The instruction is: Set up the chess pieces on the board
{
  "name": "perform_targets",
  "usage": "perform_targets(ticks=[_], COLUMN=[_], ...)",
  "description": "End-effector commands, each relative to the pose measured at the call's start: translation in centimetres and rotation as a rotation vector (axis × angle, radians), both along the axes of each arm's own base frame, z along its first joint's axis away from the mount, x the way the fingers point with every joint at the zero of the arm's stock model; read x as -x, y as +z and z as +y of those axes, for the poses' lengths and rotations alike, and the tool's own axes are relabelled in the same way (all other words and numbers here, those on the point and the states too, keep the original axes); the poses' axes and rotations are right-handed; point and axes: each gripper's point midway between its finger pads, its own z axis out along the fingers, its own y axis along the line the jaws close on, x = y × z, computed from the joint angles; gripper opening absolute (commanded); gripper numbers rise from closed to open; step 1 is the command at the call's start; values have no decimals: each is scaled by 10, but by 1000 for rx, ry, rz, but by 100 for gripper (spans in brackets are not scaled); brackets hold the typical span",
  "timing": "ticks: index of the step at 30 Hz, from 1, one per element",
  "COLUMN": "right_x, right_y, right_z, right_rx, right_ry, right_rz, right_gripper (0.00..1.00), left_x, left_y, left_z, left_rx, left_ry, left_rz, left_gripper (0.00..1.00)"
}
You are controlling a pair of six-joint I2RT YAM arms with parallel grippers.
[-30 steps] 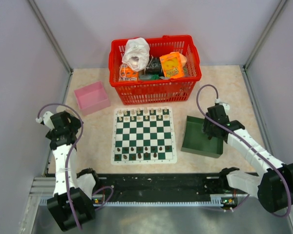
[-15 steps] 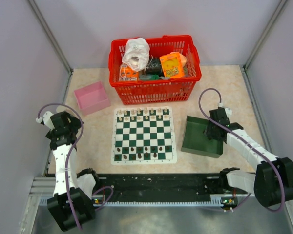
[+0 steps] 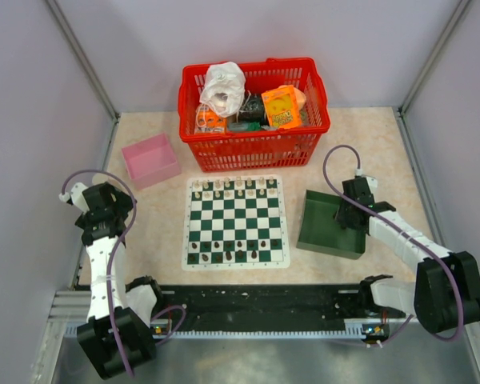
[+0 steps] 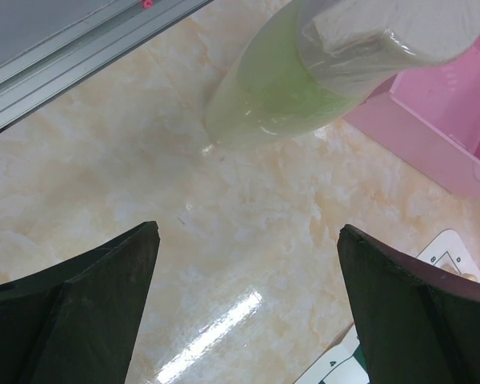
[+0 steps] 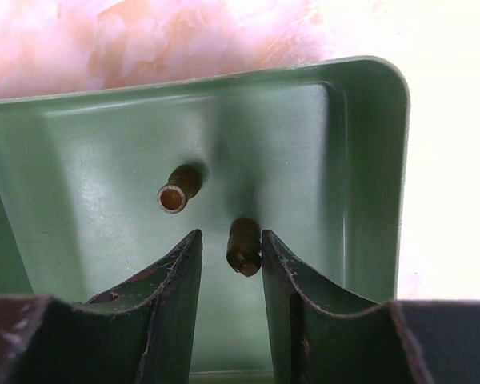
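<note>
Left fingers (image 4: 80, 320) spread wide, right fingers (image 5: 170, 316) narrowly parted

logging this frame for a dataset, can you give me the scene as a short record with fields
left gripper: open, above bare table near pink box
right gripper: open, inside green tray, jaws either side of a standing dark chess piece
also in tray: second dark piece, standing upright
board: cream pieces on far rows, near rows only part filled
behind board: red basket
</note>
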Motion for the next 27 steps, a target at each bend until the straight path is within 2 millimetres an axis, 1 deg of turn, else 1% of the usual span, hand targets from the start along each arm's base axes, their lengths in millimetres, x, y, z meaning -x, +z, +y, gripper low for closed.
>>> perform_targets(ticks=[1,12,14,15,19,22,24,27], right_x=[-5,-1,-1,0,0,-1,-2,-3], right_y=[2,-2,-3,-3,-2,0,2,11], right_z=[3,1,2,2,3,5,8,11], right_rx=[-17,-13,-17,-18,-22,-29,-39,-50], right_ry=[13,11,11,12,16,26,38,51], right_rz=[-17,0,-1,1,-3,-6,-9,-23], right_gripper=[35,31,23,21,20,13,5,3], left_x=[-7,-8,-8,-8,-7,-7,-7,-7], left_y=[9,10,11,10,9,9,8,6], left_z=[4,3,3,4,4,3,4,3], left_rx=[-12,-11,-12,-12,-12,-11,-11,-12], left_ry=[4,-1,-1,1,1,-1,2,1], left_rz=[-43,-46,-47,-46,-44,-45,-41,-37], left_gripper=[99,99,99,99,99,99,99,99])
